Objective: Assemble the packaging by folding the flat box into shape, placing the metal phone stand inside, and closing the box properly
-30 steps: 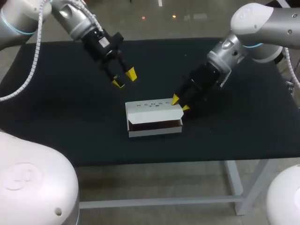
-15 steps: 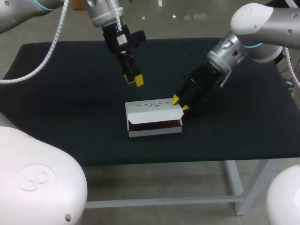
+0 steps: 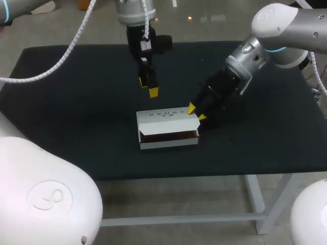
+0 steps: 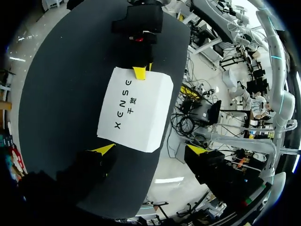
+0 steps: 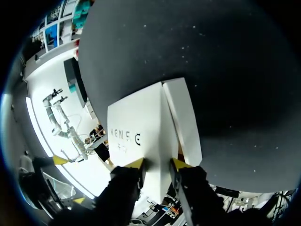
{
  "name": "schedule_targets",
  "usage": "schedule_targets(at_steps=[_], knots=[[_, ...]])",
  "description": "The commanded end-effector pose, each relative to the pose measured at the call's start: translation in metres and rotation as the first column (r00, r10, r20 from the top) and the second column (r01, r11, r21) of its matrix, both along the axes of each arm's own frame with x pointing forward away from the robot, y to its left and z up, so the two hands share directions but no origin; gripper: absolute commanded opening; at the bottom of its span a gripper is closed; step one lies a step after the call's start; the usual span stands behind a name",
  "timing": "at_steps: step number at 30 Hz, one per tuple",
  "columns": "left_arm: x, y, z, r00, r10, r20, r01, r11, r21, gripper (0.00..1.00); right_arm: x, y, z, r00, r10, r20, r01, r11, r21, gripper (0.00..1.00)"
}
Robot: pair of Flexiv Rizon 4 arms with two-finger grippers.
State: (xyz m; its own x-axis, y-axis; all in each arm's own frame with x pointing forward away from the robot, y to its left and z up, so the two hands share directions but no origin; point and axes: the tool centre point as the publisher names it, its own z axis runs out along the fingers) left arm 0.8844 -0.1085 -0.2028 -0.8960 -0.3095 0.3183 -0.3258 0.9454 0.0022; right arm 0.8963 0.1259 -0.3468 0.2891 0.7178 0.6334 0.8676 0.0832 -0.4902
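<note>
One white box (image 3: pixel 167 118) lies on the dark worktop (image 3: pixel 61 112), near its middle and somewhat toward the front edge. Its long front side is open and shows a dark inside. Two grippers are in view, both mine. My right gripper (image 5: pixel 158 163) is narrowed onto the box's right end and pinches a strip of the white panel there. My left gripper (image 4: pixel 150 149) hovers spread wide above the box's far side, not touching it. Bare worktop surrounds the box, widest at the left.

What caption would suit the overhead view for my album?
Over a black table, the left gripper hovers beyond an open-fronted white box while the right gripper meets its end.
</note>
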Motion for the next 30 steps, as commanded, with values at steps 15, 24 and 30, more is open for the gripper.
schedule_targets(at_steps=[15,24,30], knots=[[-0.025,-0.009,-0.025,0.956,0.018,0.291,-0.046,0.995,0.092,1.0,0.001,0.0,0.0,1.0,0.003,-0.002,-0.003,1.0,0.002,0.35],[-0.023,-0.011,-0.028,0.955,0.038,0.294,-0.068,0.993,0.093,1.0,0.001,0.0,0.0,1.0,0.003,-0.002,-0.003,1.0,0.002,0.35],[-0.035,-0.02,-0.049,0.932,0.072,0.356,-0.09,0.995,0.033,1.0,0.001,0.0,0.0,1.0,0.003,-0.002,-0.003,1.0,0.002,0.33]])
